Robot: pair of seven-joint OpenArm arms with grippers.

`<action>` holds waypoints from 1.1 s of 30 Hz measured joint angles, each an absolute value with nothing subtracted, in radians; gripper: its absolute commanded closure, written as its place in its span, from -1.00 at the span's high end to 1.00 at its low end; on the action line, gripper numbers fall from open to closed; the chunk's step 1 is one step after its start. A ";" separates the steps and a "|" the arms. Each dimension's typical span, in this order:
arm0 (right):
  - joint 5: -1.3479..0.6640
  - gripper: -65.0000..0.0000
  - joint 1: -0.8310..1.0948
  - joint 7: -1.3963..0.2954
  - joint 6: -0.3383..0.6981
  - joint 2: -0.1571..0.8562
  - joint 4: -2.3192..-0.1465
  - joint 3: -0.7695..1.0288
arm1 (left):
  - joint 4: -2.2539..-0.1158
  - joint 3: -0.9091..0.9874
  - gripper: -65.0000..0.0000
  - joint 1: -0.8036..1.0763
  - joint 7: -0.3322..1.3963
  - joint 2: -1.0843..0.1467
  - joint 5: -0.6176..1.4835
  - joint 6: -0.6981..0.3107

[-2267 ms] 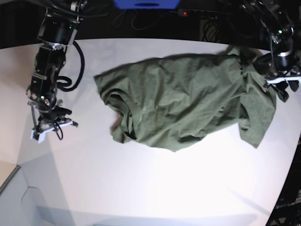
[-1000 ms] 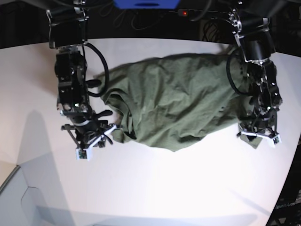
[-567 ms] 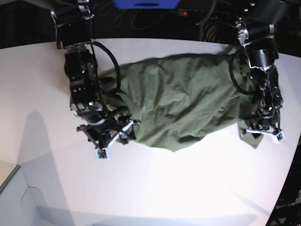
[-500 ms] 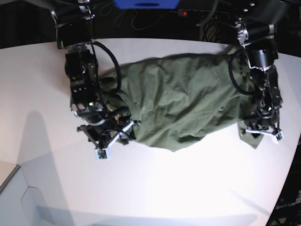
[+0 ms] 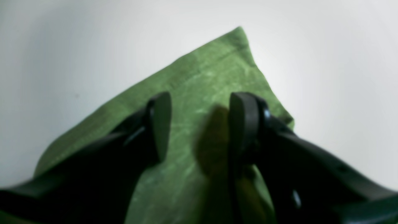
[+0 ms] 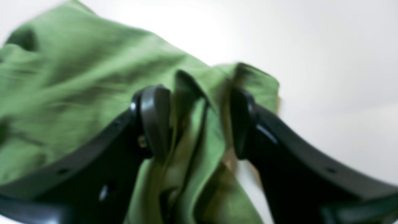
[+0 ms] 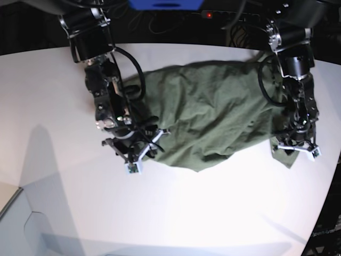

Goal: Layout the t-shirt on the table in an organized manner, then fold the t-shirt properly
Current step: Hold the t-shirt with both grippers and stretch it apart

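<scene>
**Both arms stand over opposite ends of the crumpled shirt, which runs left to right between them**

The wrinkled olive-green cotton t-shirt (image 7: 213,114) lies bunched on the glossy white desk (image 7: 213,213). The right gripper (image 6: 199,118) has its fingers apart around a raised fold at the left end; the left gripper (image 5: 199,124) has its fingers apart over a flat corner at the right end.

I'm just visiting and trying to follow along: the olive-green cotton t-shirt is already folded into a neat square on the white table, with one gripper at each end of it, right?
Not quite. The base view shows the olive-green cotton t-shirt lying crumpled and spread out, not folded into a neat square. The rest holds: it lies on the white table, with the left gripper at one end and the right gripper at the other.
</scene>
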State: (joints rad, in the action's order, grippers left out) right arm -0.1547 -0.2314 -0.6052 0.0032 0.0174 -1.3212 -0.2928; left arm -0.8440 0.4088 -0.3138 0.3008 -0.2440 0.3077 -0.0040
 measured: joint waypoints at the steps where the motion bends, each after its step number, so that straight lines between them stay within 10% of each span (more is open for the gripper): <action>1: -0.155 -0.28 -0.240 -0.606 0.003 0.017 -1.307 -0.293 | -0.844 0.409 -0.09 -0.314 0.302 -0.244 0.308 -0.004; 8: -0.159 -1.00 -0.265 -0.603 0.003 0.054 -1.269 -0.286 | -0.798 0.411 -0.09 -0.313 0.255 -0.251 0.308 -0.017; 33: -0.165 -1.00 -0.232 -0.635 0.003 0.069 -1.386 0.327 | -0.808 0.413 -0.10 -0.207 0.129 -0.317 0.319 -0.031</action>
State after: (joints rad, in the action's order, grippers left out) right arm -0.1650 -0.2317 -0.6353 0.0032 0.0689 -1.3857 0.3267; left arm -0.8082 0.4133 -0.2070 0.1287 -0.3172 0.3191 -0.0311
